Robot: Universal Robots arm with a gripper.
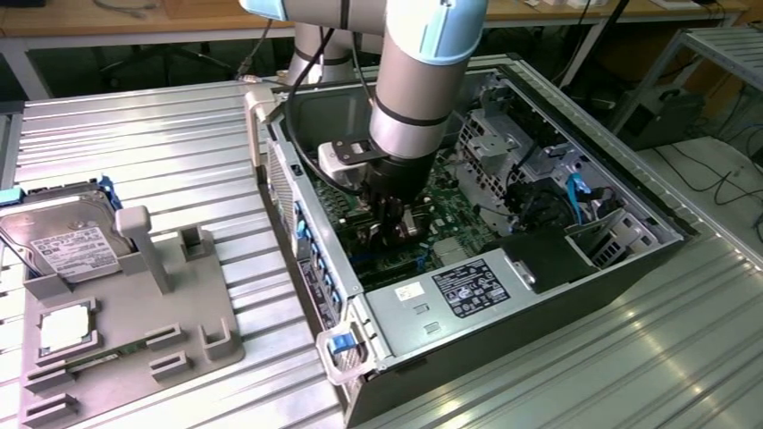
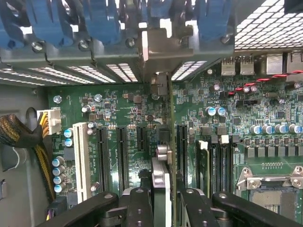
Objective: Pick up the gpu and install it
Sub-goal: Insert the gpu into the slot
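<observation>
We hold the gpu (image 2: pixel 171 113) clamped in our gripper (image 2: pixel 163 203) above the motherboard (image 2: pixel 118 109); if it leans, it could miss the slot (image 2: pixel 182 146) and jam.

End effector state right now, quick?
End effector: closed, holding the gpu edge-on above the motherboard.

Ribbed silver metal desk (image 1: pixel 155 143) seen from above. An open black computer case (image 1: pixel 537 353) lies on its side at three o'clock; a grey parts holder (image 1: pixel 197 313) sits near it at eight o'clock.
</observation>
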